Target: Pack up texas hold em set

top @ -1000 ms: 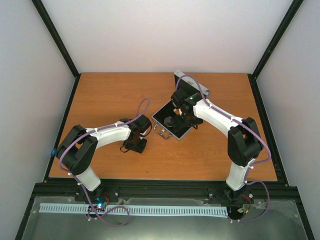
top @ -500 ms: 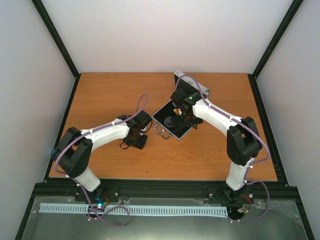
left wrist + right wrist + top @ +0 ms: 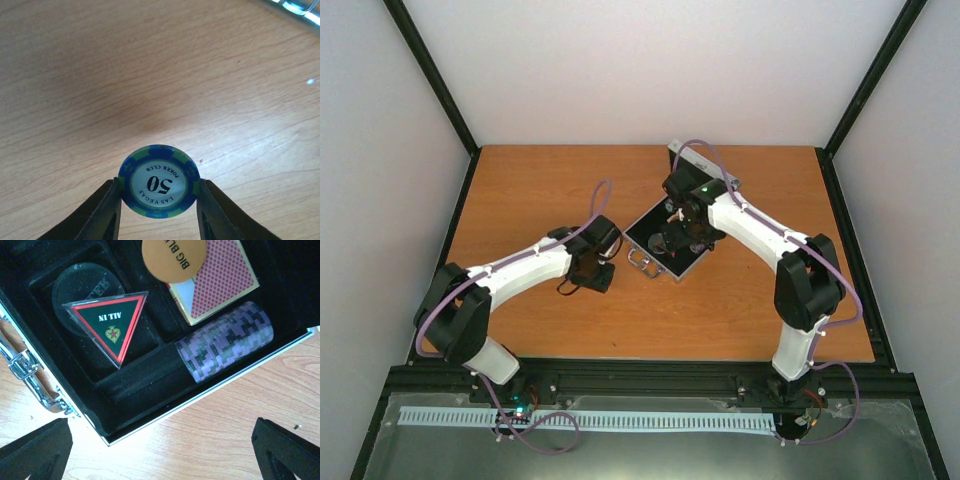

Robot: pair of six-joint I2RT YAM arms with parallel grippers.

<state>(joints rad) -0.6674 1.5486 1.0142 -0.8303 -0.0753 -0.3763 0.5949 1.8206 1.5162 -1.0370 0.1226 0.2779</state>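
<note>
The left tool (image 3: 159, 199) stands narrow, pinching a blue-green 50 chip (image 3: 159, 182) by its rim above bare bench (image 3: 150, 75). The right tool (image 3: 160, 450) gapes wide over the open case (image 3: 135, 385). The case lies at 3 o'clock of the left tool, handle (image 3: 642, 264) nearest it. Since a second ago the left arm has risen a little.
</note>
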